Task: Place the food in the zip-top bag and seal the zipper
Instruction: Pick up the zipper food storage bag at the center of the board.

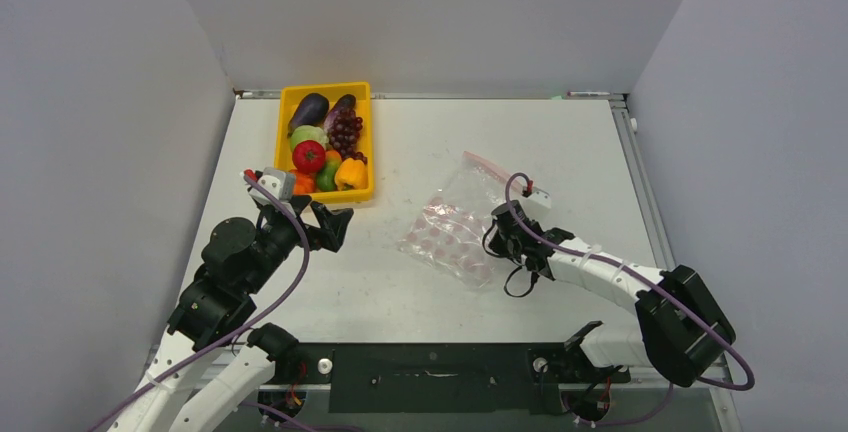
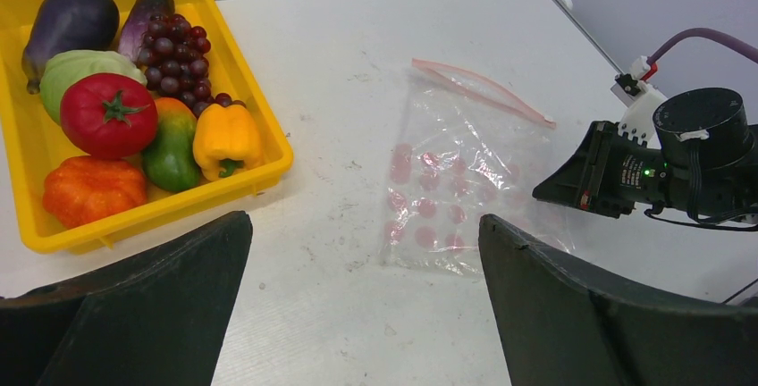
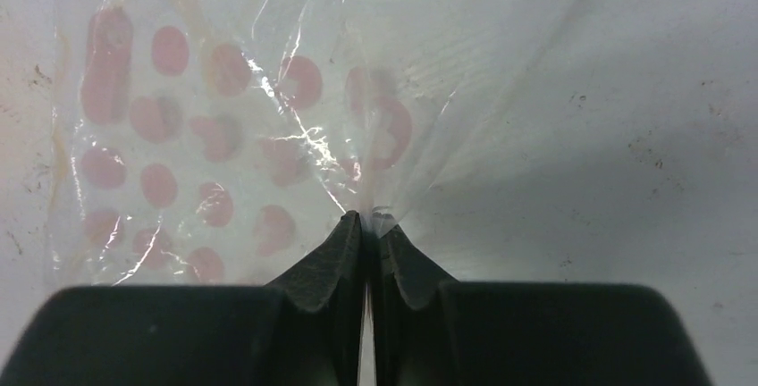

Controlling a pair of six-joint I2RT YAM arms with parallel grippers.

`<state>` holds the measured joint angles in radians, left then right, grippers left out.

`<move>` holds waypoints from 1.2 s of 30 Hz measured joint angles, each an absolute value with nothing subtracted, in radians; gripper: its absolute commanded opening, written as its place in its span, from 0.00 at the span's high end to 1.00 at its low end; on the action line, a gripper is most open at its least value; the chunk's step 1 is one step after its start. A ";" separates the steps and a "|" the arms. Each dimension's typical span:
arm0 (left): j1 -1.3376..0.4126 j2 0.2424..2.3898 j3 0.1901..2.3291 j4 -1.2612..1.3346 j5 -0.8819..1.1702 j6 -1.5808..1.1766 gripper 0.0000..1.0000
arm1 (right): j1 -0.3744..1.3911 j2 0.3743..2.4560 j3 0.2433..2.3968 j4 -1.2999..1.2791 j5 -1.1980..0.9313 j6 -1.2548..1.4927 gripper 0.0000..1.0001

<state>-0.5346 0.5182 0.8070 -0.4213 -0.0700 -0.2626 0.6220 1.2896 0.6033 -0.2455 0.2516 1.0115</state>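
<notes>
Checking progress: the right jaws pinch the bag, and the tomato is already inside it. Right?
No. The tomato lies in the yellow tray, not the bag, as the left wrist view shows. The right jaws do pinch the bag.

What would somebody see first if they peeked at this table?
The bright yellow tray at the far left of the table grabs the eye, packed with a red tomato, purple grapes and a yellow pepper. Next comes the clear zip-top bag with pink dots lying mid-table, its edge pinched by the right fingers.
</notes>
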 measured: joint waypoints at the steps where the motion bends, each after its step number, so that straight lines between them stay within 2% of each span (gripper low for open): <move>1: -0.535 0.518 0.807 -0.421 -0.070 -0.263 0.04 | 0.622 1.287 0.603 -0.245 0.250 1.003 0.95; 26: -0.535 0.521 0.807 -0.422 -0.079 -0.262 0.04 | 0.624 1.064 0.620 -0.247 0.175 0.566 0.95; 36: -0.535 0.514 0.807 -0.422 -0.112 -0.262 0.04 | 0.699 0.962 0.652 -0.266 0.114 0.413 0.95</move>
<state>-0.5346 0.5140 0.8070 -0.4225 -0.1120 -0.2615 0.6987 0.9623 0.6518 -0.2661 0.1143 0.4133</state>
